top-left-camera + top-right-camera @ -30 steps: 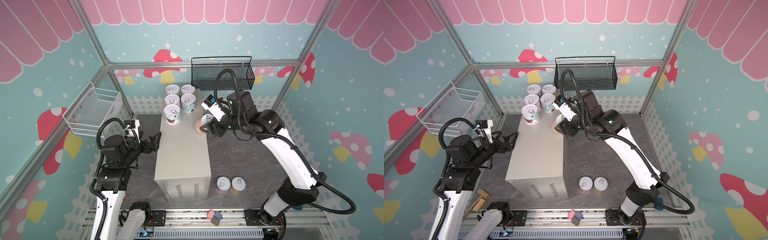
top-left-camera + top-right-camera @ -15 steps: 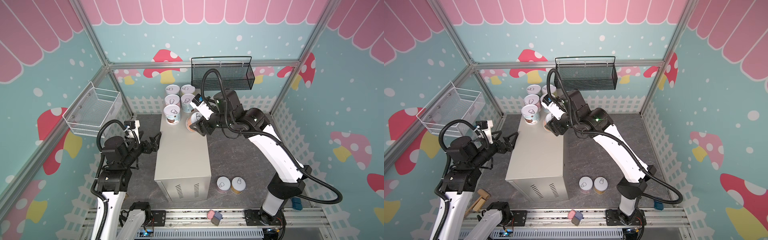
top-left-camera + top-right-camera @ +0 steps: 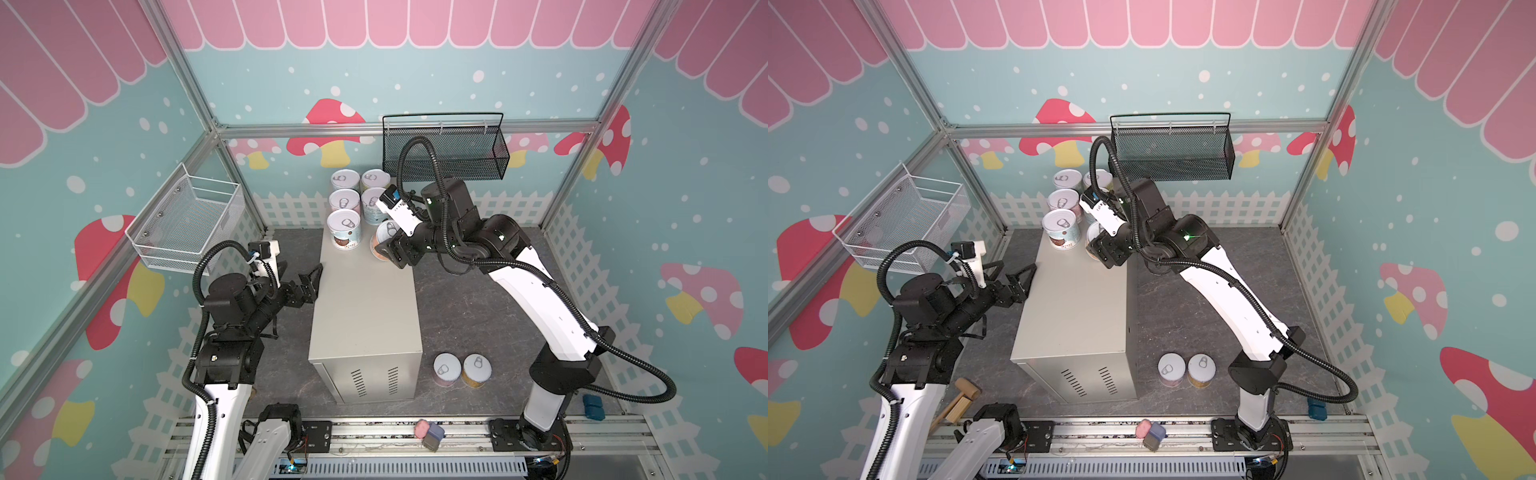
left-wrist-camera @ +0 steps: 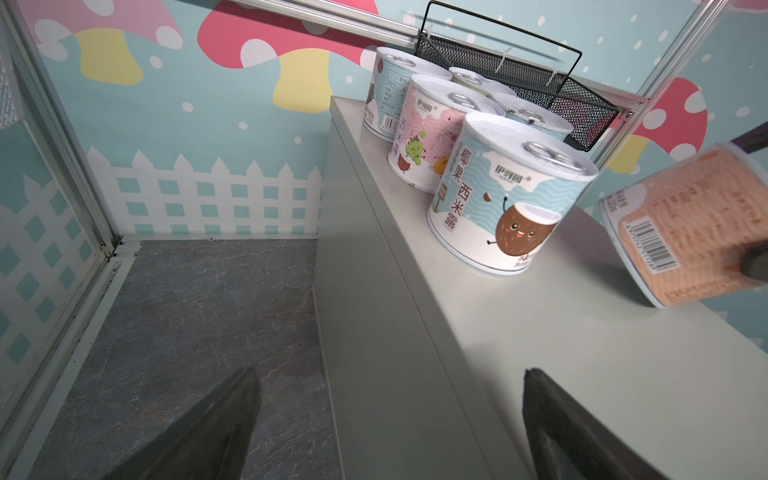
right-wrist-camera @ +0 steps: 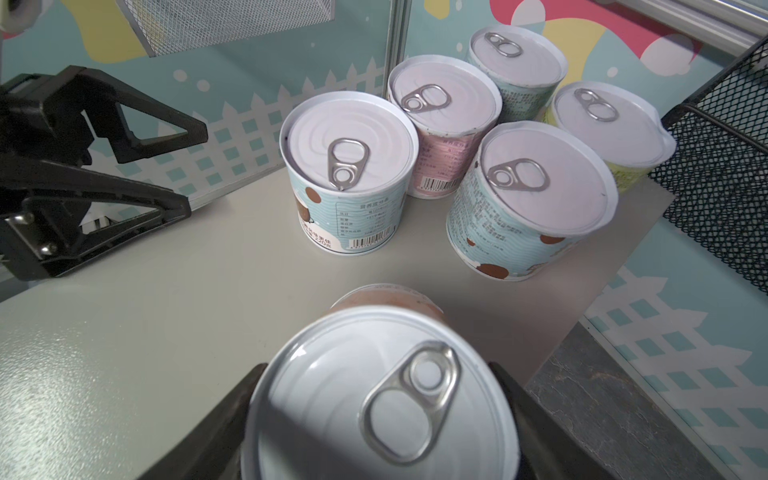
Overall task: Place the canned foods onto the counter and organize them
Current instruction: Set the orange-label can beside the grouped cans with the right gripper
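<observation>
Swung left over the far end of the tall beige-grey metal bench [image 3: 365, 316] with the short orange pull-tab can [image 3: 380, 247] gripped, tilted, in the right end effector [image 5: 374, 409], bench top straight below; open, empty left end effector [image 3: 312, 280] farther off.

White links [image 3: 536, 307], black joints [image 3: 565, 370] — ribbed cables [image 3: 400, 170]

Light: bright, even, diffuse, from overhead in all views. Shadows: soft, short, on the counter [image 4: 582, 374] beside the cans [image 4: 498, 199]. Glare: pale sheen lay on the counter and the orange can [image 5: 374, 395] lid, right wrist view. Blur: orange can was smeared in left wrist view; left gripper [image 4: 390, 370] fingers [image 4: 208, 428] were out of focus. Wrist views stretched toward edges; both top views were sharp.
</observation>
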### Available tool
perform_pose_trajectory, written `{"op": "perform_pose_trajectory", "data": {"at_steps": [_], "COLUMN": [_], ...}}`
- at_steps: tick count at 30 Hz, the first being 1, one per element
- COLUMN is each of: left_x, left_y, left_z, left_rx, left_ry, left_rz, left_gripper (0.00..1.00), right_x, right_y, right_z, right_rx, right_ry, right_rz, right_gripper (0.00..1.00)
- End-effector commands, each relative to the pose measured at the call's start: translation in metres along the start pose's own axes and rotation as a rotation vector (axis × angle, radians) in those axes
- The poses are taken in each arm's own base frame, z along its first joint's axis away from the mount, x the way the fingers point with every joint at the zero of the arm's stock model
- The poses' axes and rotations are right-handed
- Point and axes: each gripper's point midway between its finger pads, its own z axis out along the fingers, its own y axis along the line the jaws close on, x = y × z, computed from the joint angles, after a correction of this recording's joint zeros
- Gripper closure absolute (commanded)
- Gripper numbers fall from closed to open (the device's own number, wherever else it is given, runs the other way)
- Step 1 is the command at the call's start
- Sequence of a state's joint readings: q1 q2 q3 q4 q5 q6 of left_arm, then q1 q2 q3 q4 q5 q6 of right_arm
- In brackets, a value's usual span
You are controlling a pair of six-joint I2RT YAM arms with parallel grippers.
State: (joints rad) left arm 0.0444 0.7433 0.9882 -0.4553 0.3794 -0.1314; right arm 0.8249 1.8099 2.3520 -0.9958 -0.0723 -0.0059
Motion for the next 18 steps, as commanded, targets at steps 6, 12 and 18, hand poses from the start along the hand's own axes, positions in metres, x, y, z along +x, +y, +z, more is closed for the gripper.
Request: {"op": "perform_pose_trajectory", "data": {"at_steps": [6, 12, 18], "left_x": [0.0054, 0.0059, 0.0057], "left_y": [-0.0024, -0.0025, -0.0027], "left_z": [0.0002, -0.0002, -0.0001], "left_rx": [0.02, 0.02, 0.021], "left_ry": [0.008, 0.007, 0.007], "left_rz": [-0.001, 0.0, 0.001], "left_gripper": [0.01, 0.01, 0.01], "right_x": [-0.0088, -0.0112, -0.0076], "right_y": [-0.003, -0.003, -0.0035], "right_z": [0.0019, -0.0006, -0.0051], "right_rx": [0.021, 0.024, 0.033], "right_ry": [-0.03, -0.05, -0.051], "right_rz": [0.004, 0.006, 0.012], "right_gripper": [0.19, 0.18, 0.12]}}
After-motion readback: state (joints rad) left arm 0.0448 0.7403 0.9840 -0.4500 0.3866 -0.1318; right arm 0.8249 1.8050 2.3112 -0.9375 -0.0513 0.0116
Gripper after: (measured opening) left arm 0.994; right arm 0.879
